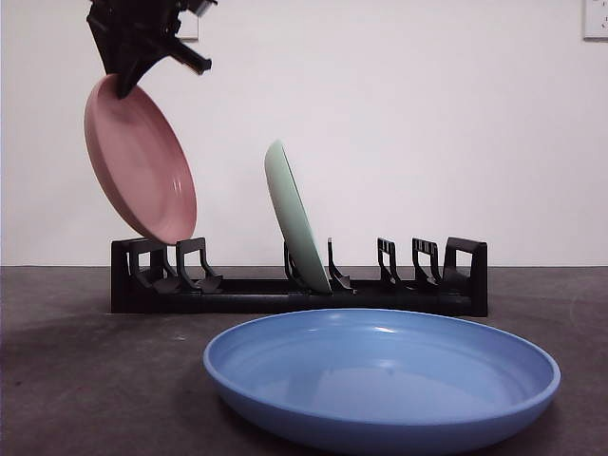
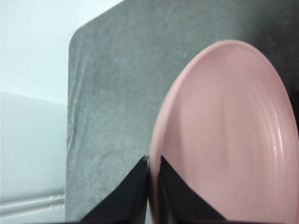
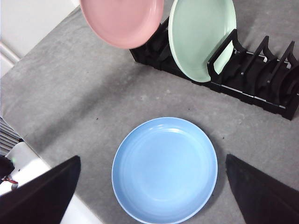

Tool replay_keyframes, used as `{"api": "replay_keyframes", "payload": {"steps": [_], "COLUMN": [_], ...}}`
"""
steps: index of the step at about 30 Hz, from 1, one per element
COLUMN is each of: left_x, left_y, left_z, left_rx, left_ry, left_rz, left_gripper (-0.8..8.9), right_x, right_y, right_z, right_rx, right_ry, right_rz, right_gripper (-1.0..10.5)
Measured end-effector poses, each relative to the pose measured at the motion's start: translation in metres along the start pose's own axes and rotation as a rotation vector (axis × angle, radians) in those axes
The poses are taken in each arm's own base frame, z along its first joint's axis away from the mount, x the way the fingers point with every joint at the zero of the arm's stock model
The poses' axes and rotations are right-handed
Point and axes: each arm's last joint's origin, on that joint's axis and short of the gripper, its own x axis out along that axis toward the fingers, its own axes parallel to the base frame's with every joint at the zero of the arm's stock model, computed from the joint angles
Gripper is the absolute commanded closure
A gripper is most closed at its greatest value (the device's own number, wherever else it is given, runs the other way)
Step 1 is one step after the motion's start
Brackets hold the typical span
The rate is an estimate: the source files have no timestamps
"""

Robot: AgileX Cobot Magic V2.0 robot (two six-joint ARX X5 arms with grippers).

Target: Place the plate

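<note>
A pink plate (image 1: 138, 161) hangs tilted above the left end of the black dish rack (image 1: 299, 285), its lower edge just over the first slots. My left gripper (image 1: 123, 85) is shut on the plate's upper rim; the left wrist view shows the pink plate (image 2: 229, 135) with its rim pinched by the gripper (image 2: 154, 161). A green plate (image 1: 296, 218) leans upright in a middle slot. A blue plate (image 1: 380, 375) lies flat on the table in front of the rack. My right gripper (image 3: 152, 186) hovers open high above the blue plate (image 3: 164, 169).
Several free slots (image 1: 413, 266) stand at the rack's right end. A grey mat (image 3: 70, 88) covers the table, and its edge (image 3: 28, 140) lies near the blue plate. A white wall rises behind the rack.
</note>
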Motion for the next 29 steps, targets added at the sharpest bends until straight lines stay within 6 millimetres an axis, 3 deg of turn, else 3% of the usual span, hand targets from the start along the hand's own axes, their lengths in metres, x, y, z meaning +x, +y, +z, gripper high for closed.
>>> {"api": "replay_keyframes", "payload": {"steps": [10,16,21,25,29], "left_x": [-0.065,-0.097,-0.13,-0.137,-0.125], "left_y": [0.053,0.073,0.085,0.086,0.068], "left_z": [-0.024,-0.04,-0.074,-0.106,-0.137], "left_rx": [-0.079,-0.143,-0.14,-0.109,-0.061], "left_ry": [-0.076,-0.135,-0.178,-0.153,-0.081], "left_rz": [-0.048,-0.248,-0.423,-0.503,-0.658], "left_gripper": [8.08,8.08,8.08,8.08,8.08], "right_x": [0.0,0.0,0.0,0.0,0.0], "right_y": [0.0,0.0,0.0,0.0,0.0], "right_z": [-0.001,-0.001,-0.001,-0.001,-0.001], "right_rx": [0.003,0.003,0.004,0.004,0.004], "right_ry": [0.007,0.007,0.009,0.009,0.009], "right_rz": [-0.001,-0.001,-0.001,-0.002,-0.002], "right_gripper": [4.5,4.5,4.5,4.5,4.5]}}
